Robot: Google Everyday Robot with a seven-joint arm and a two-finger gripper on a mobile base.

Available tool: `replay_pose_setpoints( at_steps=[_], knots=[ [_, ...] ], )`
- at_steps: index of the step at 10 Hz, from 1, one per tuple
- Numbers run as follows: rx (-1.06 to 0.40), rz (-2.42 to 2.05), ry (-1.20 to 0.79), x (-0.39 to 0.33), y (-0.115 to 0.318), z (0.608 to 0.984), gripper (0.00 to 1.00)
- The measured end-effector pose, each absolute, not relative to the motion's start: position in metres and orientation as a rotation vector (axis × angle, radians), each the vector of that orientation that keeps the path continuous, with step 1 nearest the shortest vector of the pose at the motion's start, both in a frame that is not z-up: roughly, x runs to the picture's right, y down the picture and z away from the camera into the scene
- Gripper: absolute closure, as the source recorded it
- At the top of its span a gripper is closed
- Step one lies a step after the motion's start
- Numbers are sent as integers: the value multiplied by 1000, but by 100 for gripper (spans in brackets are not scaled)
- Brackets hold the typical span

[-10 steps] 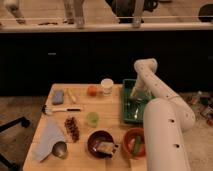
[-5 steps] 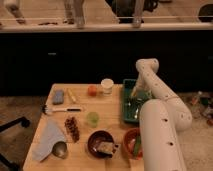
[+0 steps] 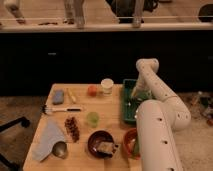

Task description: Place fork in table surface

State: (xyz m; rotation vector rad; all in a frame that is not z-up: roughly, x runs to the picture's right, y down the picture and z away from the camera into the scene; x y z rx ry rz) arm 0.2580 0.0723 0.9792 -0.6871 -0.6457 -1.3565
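Observation:
My gripper (image 3: 135, 97) is down inside the green tray (image 3: 126, 114) at the right side of the table, near the tray's far half. A small pale glint just below the gripper looks like the fork (image 3: 131, 103); I cannot tell whether it is held or lying in the tray. The arm's white links reach from the lower right over the tray and hide its right side. The tan wooden table surface (image 3: 80, 116) lies to the left of the tray.
On the table are a white cup (image 3: 106, 86), an orange fruit (image 3: 92, 90), a blue sponge (image 3: 58, 96), a black-handled utensil with a white head (image 3: 60, 109), a green cup (image 3: 92, 118), a blue cloth (image 3: 48, 137), a dark bowl (image 3: 101, 144) and a reddish bowl (image 3: 130, 142).
The arm's large near link has shifted slightly left and down. The gripper has stayed over the same spot in the green tray.

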Motion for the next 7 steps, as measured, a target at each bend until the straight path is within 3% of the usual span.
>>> replay_pose_setpoints(
  at_steps=[7],
  knots=[
    [-655, -1353, -676, 259, 70, 976, 89]
  ],
)
